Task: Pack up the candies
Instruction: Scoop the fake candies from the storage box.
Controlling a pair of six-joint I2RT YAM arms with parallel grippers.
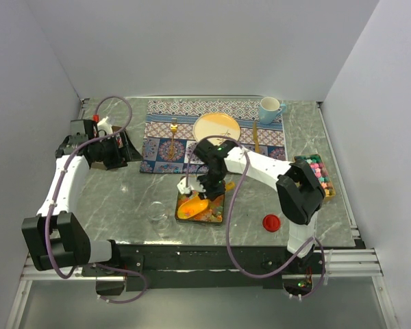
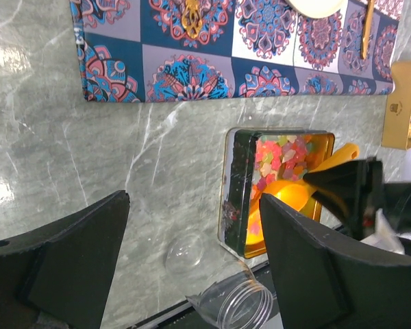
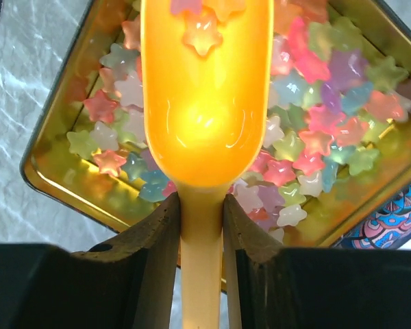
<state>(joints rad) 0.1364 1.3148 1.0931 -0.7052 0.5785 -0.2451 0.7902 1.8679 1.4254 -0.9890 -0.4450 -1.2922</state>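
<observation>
Where the top view looks down on the bench, my right hand reaches over an open tin at the middle of the near edge, clamped on an orange scoop. My left hand hangs near the left edge, well apart from the tin, so my right arm is the nearer one.

From my left wrist, my fingers stand wide apart, holding nothing. The candies show in the tin past the scoop's bowl, and a clear jar lies near the tin's near corner.

From my right wrist, both fingers press the scoop's handle. Its long axis runs straight away from my hand, the bowl hovering above star-shaped candies with several resting near its far tip. I judge the next move goes forward and down along that axis.
</observation>
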